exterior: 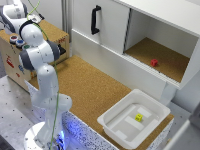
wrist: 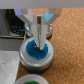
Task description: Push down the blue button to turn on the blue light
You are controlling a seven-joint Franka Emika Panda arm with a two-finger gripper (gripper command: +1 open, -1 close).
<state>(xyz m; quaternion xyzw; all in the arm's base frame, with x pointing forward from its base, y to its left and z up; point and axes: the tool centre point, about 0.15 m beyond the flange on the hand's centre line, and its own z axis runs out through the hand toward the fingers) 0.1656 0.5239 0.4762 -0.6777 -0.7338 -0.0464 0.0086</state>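
Robot claw [wrist: 39, 36], fingers nearly together, tips resting on the blue button [wrist: 36, 51].

A green button [wrist: 31, 80] sits just beside it. In the exterior view, the blue button [exterior: 20, 42] faces upward on a wooden box [exterior: 55, 34], upper left.

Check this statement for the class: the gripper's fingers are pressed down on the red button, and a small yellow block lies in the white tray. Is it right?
One detail is wrong. The wrist view shows the gripper closed on the blue button, not a red one. The rest holds: the exterior view shows the yellow block lying in the white tray.
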